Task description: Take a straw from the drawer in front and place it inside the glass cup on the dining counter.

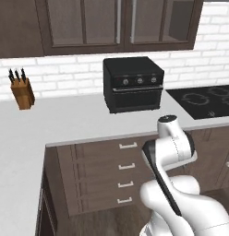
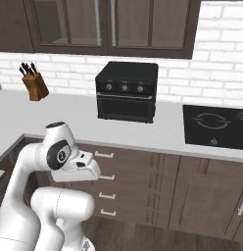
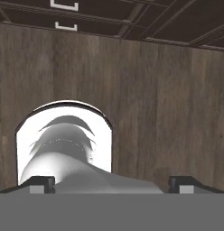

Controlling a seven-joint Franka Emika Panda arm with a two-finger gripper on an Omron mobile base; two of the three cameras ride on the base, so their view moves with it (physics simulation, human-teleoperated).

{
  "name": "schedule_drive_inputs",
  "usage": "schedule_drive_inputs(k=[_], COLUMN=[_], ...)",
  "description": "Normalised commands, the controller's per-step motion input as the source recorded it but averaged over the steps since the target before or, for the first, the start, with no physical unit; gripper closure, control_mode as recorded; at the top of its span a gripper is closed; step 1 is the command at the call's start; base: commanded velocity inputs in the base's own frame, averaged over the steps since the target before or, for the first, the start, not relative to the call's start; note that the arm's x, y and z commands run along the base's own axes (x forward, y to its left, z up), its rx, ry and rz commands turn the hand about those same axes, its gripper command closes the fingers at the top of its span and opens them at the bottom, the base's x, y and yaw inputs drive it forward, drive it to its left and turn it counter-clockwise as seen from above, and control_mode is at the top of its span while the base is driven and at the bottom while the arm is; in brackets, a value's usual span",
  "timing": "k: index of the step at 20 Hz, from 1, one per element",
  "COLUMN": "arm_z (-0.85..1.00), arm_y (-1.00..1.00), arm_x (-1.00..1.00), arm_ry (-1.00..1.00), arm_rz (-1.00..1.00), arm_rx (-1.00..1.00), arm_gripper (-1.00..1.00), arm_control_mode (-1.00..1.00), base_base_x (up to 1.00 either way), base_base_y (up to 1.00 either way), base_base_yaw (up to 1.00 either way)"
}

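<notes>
A stack of dark-brown drawers (image 1: 127, 156) with small silver bar handles sits under the white worktop, straight ahead; every drawer front is shut, also in the right base view (image 2: 106, 166). I cannot tell which of them is the task's drawer. The straw is hidden. The glass cup and the dining counter are out of view. My arm is folded close to the base, the hand pointing down at the wooden floor (image 3: 159, 99). My gripper (image 3: 111, 184) is open, its fingertips (image 3: 39, 182) far apart with nothing between them. Two lower drawer handles (image 3: 65, 26) show at the hand view's top.
On the worktop (image 1: 65, 122) stand a black toaster oven (image 1: 133, 84) and a knife block (image 1: 22, 90) at the left. A black cooktop (image 1: 206, 100) lies at the right. Dark glass-fronted wall cabinets (image 1: 118, 23) hang above. Cabinet doors (image 2: 206, 196) flank the drawers on the right.
</notes>
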Motion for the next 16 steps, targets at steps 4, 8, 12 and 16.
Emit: schedule_drive_inputs(k=[4, 8, 12, 16], arm_z=[-0.06, -0.44, -0.59, -0.68], arm_y=[0.18, 0.88, 0.55, 0.29], arm_x=[0.04, 0.42, 0.70, 0.95], arm_ry=[-0.16, -0.29, -0.27, -0.25], arm_rz=[0.00, 0.03, 0.12, 0.13], arm_rx=[0.09, -0.02, -0.07, -0.13], arm_gripper=[-1.00, -1.00, -1.00, -1.00], arm_control_mode=[-1.00, -1.00, -1.00, -1.00], base_base_x=[0.00, 0.00, 0.00, 0.00], base_base_y=[0.00, 0.00, 0.00, 0.00], base_base_yaw=[0.00, 0.00, 0.00, 0.00])
